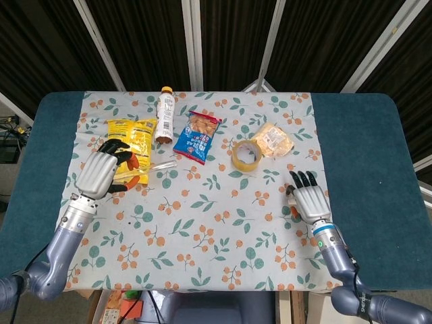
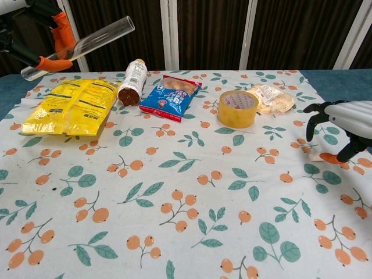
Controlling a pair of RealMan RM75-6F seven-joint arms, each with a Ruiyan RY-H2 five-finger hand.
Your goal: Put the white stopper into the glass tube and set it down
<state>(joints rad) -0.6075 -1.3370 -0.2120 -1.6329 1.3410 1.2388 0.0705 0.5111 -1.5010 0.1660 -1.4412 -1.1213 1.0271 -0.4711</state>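
At the 9 o'clock side of the table, the left hand [image 1: 102, 170] is raised off the cloth and grips the glass tube [image 2: 78, 47] between its orange-tipped fingers [image 2: 60, 32]. In the chest view the tube slants upward, its open mouth pointing toward 2 o'clock and its closed end low at the left. Just beyond the hand, toward 12 o'clock, a yellow snack bag [image 1: 128, 140] lies flat on the floral tablecloth [image 1: 202, 229]. Beside the bag's right edge lies a bottle [image 1: 165, 115] on its side, and next to that a blue snack packet [image 1: 198, 136]. Near the middle of the cloth, slightly toward 1 o'clock, sits a roll of yellow tape [image 1: 247, 155], with a clear bag of pale snacks [image 1: 274, 140] touching or just beside it at its upper right.

At about 4 o'clock the right hand [image 1: 308, 198] hovers low over the cloth, fingers spread and curved downward, holding nothing. The white stopper [image 2: 315, 156] lies on the cloth directly beneath this hand; in the chest view only a small part of it shows beside the orange thumb tip, and whether the thumb touches it cannot be told.
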